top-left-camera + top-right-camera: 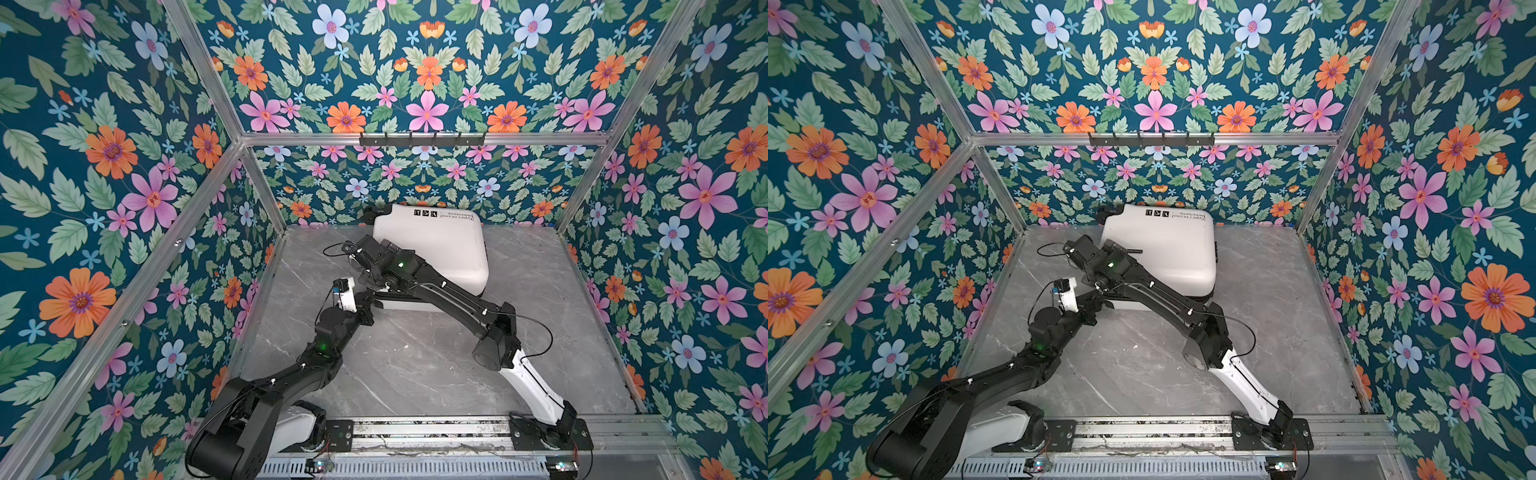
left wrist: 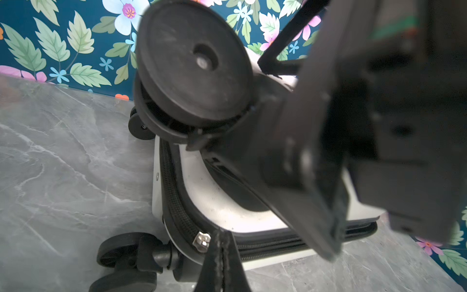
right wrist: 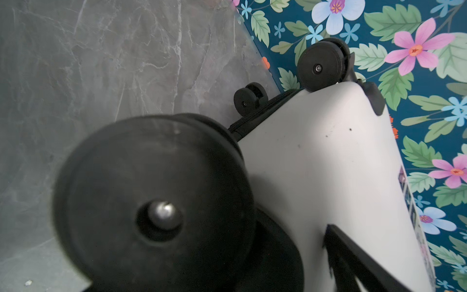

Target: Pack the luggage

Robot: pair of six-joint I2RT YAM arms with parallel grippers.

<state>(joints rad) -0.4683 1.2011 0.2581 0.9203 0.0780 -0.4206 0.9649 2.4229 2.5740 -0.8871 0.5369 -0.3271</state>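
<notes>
Left gripper [image 2: 222, 244]: jaws together, tips right at the silver slider [image 2: 201, 241] of the zip [image 2: 177, 209], at the luggage's near wheel-end corner. Cannot tell whether a pull tab is pinched between them. In both top views this gripper sits low at that corner, beside the bottom shell [image 1: 409, 306].

Right gripper [image 1: 385, 248]: jaws spread wide, set over the same end of the luggage from above, at the top shell's near wheel [image 3: 151, 202]. One finger [image 3: 351, 255] lies over the white top shell [image 3: 316, 164]; contact unclear. The other finger is hidden behind the wheel.

Luggage [image 1: 440, 249]: white hard case lying flat at the middle of the worktop's far edge, back against the floral wall [image 1: 415, 178]. Wheels point toward the worktop's left edge. Top shell lies on bottom shell with the black zip band between them; at the wheel end the halves are together. On the near side a dark gap shows under the top shell in both top views; opening or shadow, cannot tell. The inside is not visible, so contents cannot be told. Black print [image 1: 446, 215] with three square icons sits on the top shell by the far edge.

Worktop [image 1: 415, 374]: grey marble look. Both arms reach over it from the near edge to the luggage's left end, the right one across the middle.
</notes>
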